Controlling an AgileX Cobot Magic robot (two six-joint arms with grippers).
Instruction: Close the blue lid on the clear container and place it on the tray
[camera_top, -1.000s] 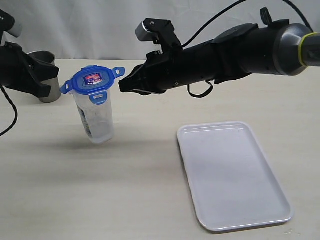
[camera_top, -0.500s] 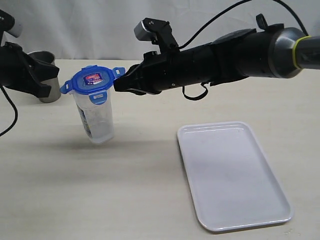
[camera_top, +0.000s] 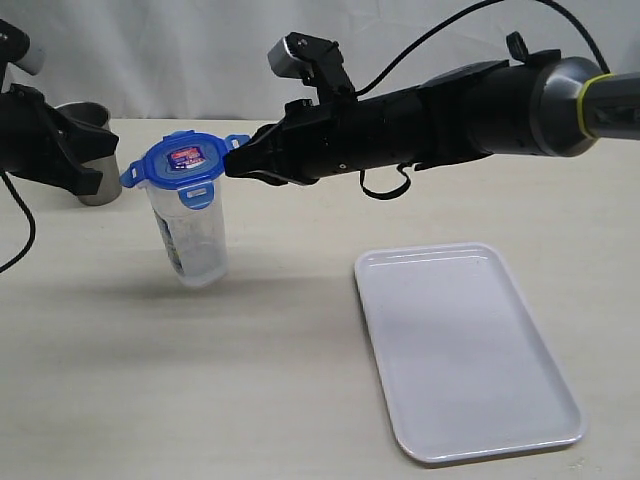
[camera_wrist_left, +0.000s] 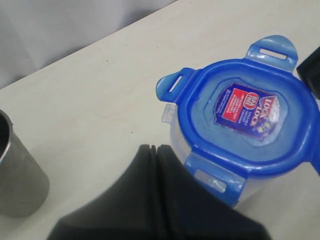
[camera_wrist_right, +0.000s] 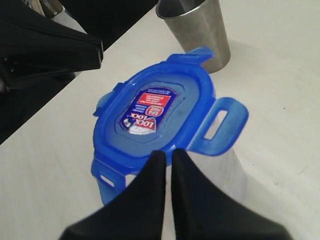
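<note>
**Lid on, tabs not all snapped: pressing stage**

Right gripper (camera_wrist_right: 165, 155): fingers clenched together, nothing between them. The tip is at the rim of the blue lid (camera_top: 185, 160), just beside a tab that flares outward. I can't tell from any view whether it is touching.

Left gripper (camera_wrist_left: 156, 149): also pinched shut and empty. It is poised close to the lid's opposite side, by a tab that sticks outward.

The lid sits on top of the clear container (camera_top: 195, 245), which stands on the table (camera_top: 300, 390) left of centre in the exterior view. The tray (camera_top: 460, 340) is lower right, well apart and bare.

My read is that the step in hand is latching the tabs.
- At least two tabs stick out unlatched.
- I'd use the closed right tip as a blunt pusher, coming down onto the flared tab near its hinge rather than sideways.
- The container is tall and narrow, so a lateral shove could tip it.
- I'd brace the far side with the left tip while pressing.

Hard to make out:
- The container seems to lean in the exterior view, which may only be the camera angle.
- Something pale shows inside it, but I can't identify it.
- The left arm is cut off at the left frame edge and hides most of the metal cup (camera_wrist_right: 197, 30).
- I can't judge the latch state of every tab.
</note>
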